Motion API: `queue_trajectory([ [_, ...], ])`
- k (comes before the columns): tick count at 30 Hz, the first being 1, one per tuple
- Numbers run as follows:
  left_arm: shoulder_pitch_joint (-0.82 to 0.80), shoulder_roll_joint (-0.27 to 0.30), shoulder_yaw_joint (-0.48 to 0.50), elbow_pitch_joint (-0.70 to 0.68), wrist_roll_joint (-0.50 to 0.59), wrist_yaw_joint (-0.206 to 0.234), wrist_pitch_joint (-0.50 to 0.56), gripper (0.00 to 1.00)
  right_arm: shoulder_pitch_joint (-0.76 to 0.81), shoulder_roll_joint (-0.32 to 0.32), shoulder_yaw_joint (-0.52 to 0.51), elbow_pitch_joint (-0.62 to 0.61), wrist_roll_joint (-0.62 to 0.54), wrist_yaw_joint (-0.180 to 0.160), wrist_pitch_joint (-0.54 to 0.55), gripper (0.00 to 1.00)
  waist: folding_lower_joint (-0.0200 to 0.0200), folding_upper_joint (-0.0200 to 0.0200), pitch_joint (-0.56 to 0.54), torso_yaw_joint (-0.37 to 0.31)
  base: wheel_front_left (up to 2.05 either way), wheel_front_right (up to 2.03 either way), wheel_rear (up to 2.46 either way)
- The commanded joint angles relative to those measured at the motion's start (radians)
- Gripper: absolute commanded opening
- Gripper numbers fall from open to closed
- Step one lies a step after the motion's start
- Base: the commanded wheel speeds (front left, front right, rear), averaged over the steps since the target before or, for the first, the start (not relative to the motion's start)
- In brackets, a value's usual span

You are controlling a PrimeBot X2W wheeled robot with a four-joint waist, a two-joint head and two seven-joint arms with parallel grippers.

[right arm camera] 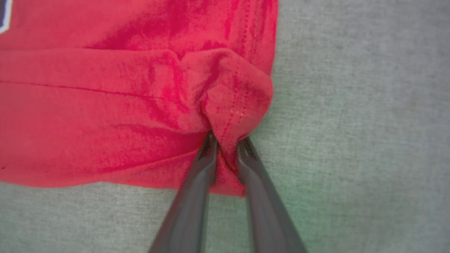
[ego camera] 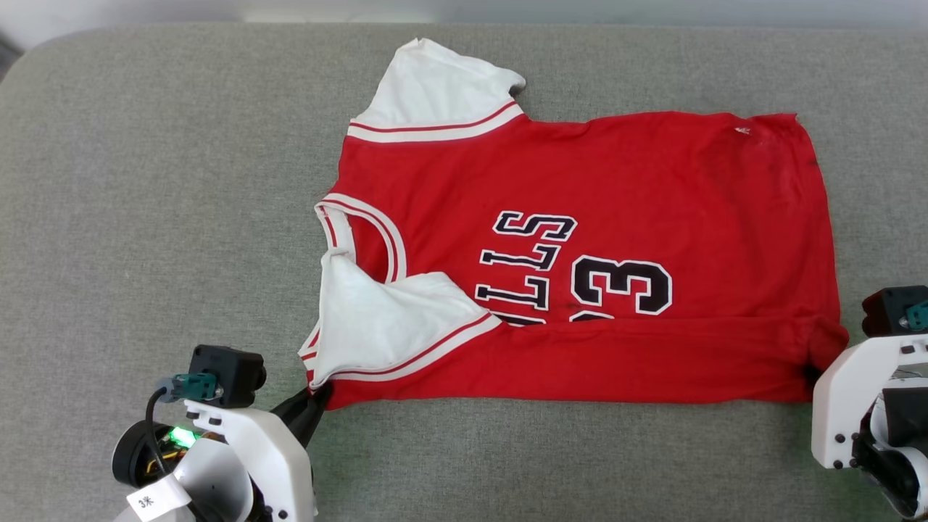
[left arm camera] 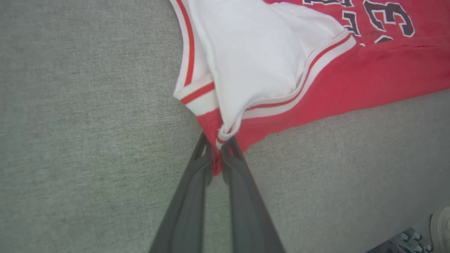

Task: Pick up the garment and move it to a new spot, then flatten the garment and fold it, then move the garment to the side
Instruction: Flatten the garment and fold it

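The garment (ego camera: 652, 181) looks pretty soft and floppy, so corners are best gripped. Near corners are pinched by the left gripper (left arm camera: 218, 154) and right gripper (right arm camera: 228, 151).

The left fingers (left arm camera: 190, 196) pinch together; the right fingers (right arm camera: 197, 182) seem nearly closed.
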Motion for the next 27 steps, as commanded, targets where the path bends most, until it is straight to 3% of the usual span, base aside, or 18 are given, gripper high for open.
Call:
queue_trajectory([
  [1, 0.004, 0.000, -0.002, 0.007, -0.003, 0.002, 0.001, 0.00, 0.041, 0.012, 0.023, 0.069, -0.015, 0.002, 0.020, 0.00, 0.0000, 0.0000, -0.008, -0.002, 0.00, 0.00, 0.00],
  [10, 0.063, 0.029, 0.007, 0.031, -0.025, 0.011, 0.009, 0.00, 0.056, -0.027, -0.013, 0.012, 0.019, 0.001, 0.006, 0.00, 0.0000, 0.0000, -0.097, -0.025, 0.00, 0.00, 0.00],
  [22, 0.217, 0.088, -0.022, -0.008, -0.032, 0.036, 0.028, 0.00, 0.223, -0.053, -0.069, -0.189, 0.068, 0.000, 0.083, 0.00, 0.0000, 0.0000, -0.191, -0.047, 0.00, 0.00, 0.00],
  [27, 0.269, 0.063, -0.048, -0.018, -0.053, 0.038, 0.021, 0.00, 0.314, -0.024, -0.103, -0.236, 0.074, 0.001, 0.113, 0.00, 0.0000, 0.0000, -0.197, -0.052, 0.00, 0.00, 0.00],
])
